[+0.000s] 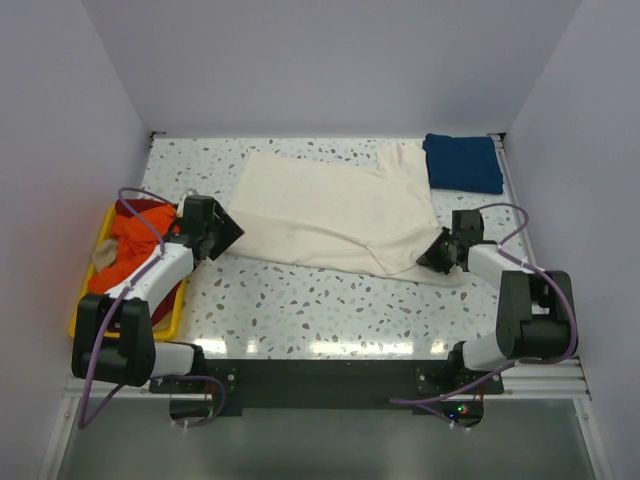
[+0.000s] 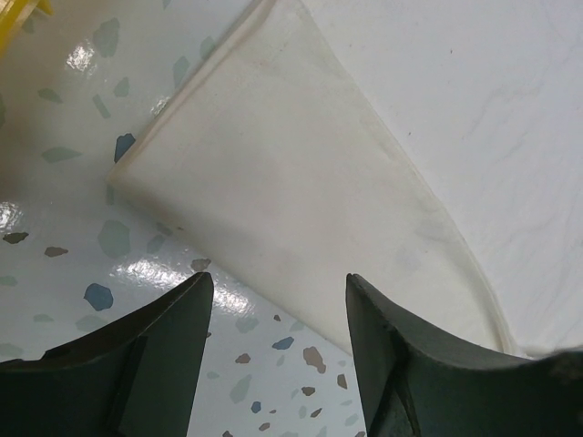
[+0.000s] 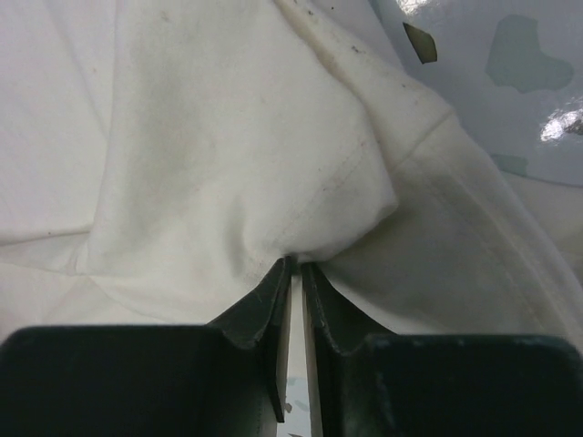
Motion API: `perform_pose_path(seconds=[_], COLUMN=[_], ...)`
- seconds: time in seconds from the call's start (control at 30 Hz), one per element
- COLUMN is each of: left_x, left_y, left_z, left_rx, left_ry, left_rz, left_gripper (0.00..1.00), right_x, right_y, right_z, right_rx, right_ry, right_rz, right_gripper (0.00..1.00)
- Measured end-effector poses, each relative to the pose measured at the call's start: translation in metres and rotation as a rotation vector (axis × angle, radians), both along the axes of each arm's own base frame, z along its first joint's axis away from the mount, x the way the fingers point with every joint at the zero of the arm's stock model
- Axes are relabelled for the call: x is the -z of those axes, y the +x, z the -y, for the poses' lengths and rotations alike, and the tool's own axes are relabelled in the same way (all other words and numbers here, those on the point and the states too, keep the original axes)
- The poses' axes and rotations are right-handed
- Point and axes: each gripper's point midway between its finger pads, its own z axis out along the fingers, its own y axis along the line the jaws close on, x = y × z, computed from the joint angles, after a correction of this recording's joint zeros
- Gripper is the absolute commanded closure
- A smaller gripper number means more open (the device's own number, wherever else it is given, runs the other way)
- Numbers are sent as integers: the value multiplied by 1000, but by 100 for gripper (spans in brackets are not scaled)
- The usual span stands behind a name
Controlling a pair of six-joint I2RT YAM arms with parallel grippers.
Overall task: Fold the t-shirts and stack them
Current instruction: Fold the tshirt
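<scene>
A large cream t-shirt (image 1: 335, 210) lies spread across the middle of the table. My right gripper (image 1: 432, 258) is shut on a pinch of its cloth (image 3: 291, 209) at the shirt's near right edge. My left gripper (image 1: 232, 233) is open at the shirt's left corner (image 2: 273, 182), just short of the hem, fingers (image 2: 173, 337) over bare table. A folded dark blue t-shirt (image 1: 462, 162) lies at the back right. Orange and red t-shirts (image 1: 135, 245) are piled in the yellow tray at the left.
The yellow plastic tray (image 1: 82, 305) stands at the table's left edge beside my left arm. The speckled table (image 1: 320, 310) is walled on three sides by pale panels.
</scene>
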Motion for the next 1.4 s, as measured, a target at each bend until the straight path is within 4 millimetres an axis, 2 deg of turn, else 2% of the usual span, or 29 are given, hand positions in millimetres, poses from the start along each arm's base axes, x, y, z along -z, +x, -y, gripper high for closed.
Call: perform_pose_path(seconds=[0.13, 0.33, 0.63, 0.97, 1.2, 1.4], left_x=[0, 0, 0, 2, 7, 9], left_y=[0, -1, -1, -2, -3, -2], left_z=[0, 1, 2, 3, 3, 4], left_rx=[8, 21, 27, 40, 54, 57], left_ry=[3, 9, 4, 5, 12, 11], left_rz=[0, -1, -1, -8, -24, -32], left_gripper=[36, 37, 38, 38, 38, 38], right_x=[-1, -17, -42, -41, -49, -51], right_y=[2, 22, 66, 119, 156, 177], right_z=[0, -2, -21, -34, -47, -52], right_rx=[4, 7, -19, -22, -39, -47], right_ry=[2, 19, 45, 64, 70, 72], right_rz=[1, 44, 111, 120, 156, 169], right_gripper=[95, 100, 100, 100, 100, 100])
